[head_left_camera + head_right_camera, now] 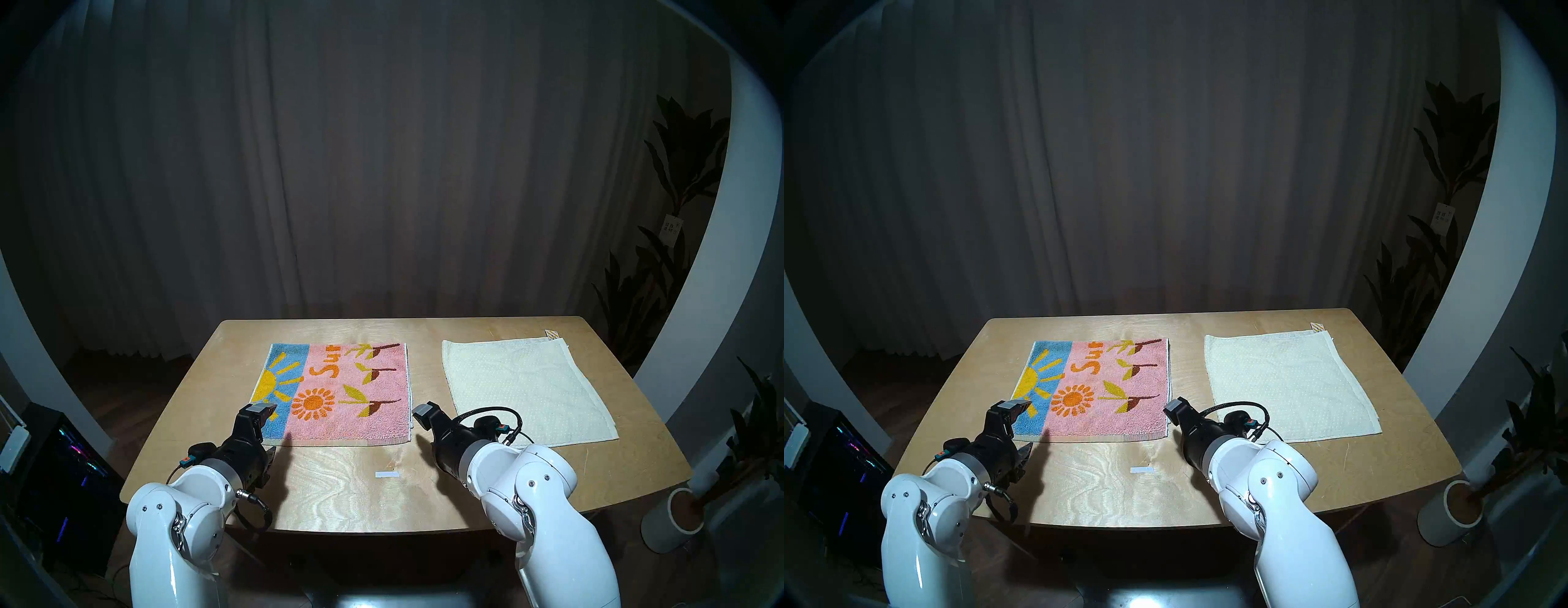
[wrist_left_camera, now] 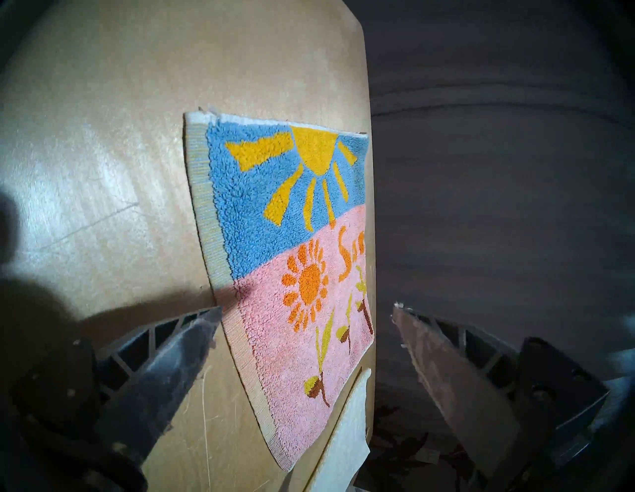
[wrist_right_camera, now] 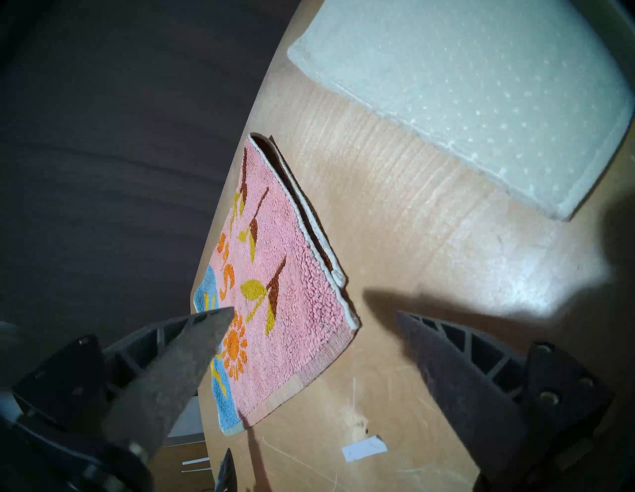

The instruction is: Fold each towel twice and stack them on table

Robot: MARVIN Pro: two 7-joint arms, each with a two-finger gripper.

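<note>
Both end effectors stand wide open and hold nothing: the left end effector above the patterned towel's near-left corner, the right end effector above its near-right corner. The cream towel lies flat toward the worktop's right edge. Only the right wrist view shows the patterned towel's doubled right edge.

Head pair frontal, wrist views oblique

The patterned towel lies flat on the worktop. In front of it runs a broad bare strip of wood, holding only a flat white tape mark. To its right, a clear lane separates it from the cream towel. Both end effectors, left and right, hang with jaws apart by its near corners.
</note>
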